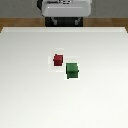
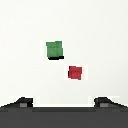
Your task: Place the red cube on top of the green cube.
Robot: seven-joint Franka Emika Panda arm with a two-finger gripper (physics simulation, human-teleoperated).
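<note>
The red cube (image 1: 58, 60) sits on the white table (image 1: 30, 95) near its middle. The green cube (image 1: 72, 69), slightly larger, sits close beside it, nearer the front and toward the exterior view's right; a small gap separates them. In the wrist view the red cube (image 2: 75, 72) and the green cube (image 2: 54, 49) both lie well below the camera. My gripper (image 2: 64, 102) is high above the table, and its two fingertips (image 2: 22, 102) stand wide apart with nothing between them. The gripper's fingers show at the top of the exterior view.
The robot's grey body (image 1: 65, 10) stands at the table's far edge. A strip of brown floor (image 1: 15, 22) shows behind the table.
</note>
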